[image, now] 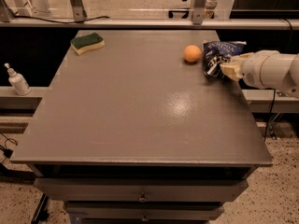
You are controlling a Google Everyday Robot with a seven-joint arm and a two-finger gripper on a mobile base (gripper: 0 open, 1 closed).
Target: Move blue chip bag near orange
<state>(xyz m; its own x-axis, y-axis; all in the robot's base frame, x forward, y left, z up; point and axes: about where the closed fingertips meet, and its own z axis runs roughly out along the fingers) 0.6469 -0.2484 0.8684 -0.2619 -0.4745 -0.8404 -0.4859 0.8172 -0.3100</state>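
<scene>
The blue chip bag (216,56) is a crinkly navy bag with white lettering near the table's right edge, far side. The orange (192,53) sits on the table just left of the bag, a small gap between them. My gripper (227,70) reaches in from the right on a white arm and is shut on the bag's right side, the bag standing tilted against it.
A green-and-yellow sponge (87,43) lies at the table's far left. The grey table (140,111) has drawers below. A white pump bottle (17,80) stands on a ledge to the left. Metal frame legs stand behind the table.
</scene>
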